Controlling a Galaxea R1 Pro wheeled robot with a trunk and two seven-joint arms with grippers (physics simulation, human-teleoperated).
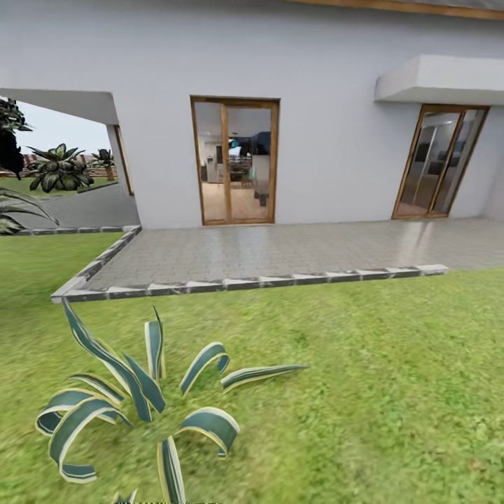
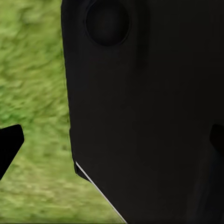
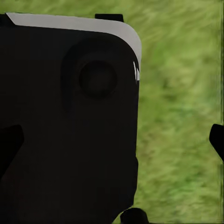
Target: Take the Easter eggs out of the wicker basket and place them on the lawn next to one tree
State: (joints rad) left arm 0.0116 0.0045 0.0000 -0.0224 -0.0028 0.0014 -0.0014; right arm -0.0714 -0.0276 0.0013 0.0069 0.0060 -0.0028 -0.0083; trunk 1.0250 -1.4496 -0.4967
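The lawn (image 1: 392, 364) spreads across the lower half of the head view as short mottled green grass. The three Easter eggs and the wicker basket are out of view; part of a tree shows at the head view's left edge. In the left wrist view my left gripper (image 2: 112, 142) is open, its dark fingertips (image 2: 10, 144) far apart at the picture's edges, with a black part of the robot's body (image 2: 144, 116) and grass (image 2: 32, 93) behind. My right gripper (image 3: 112, 142) is open the same way, over black bodywork (image 3: 70, 130) and grass (image 3: 177, 116). Neither holds anything.
A striped agave plant (image 1: 133, 406) grows in the grass close in front, to the left. Beyond it a grey paved patio (image 1: 280, 252) with a raised stone kerb (image 1: 245, 283) fronts a white house with two glass doors (image 1: 234, 161). Leafy plants (image 1: 59, 168) stand at the far left.
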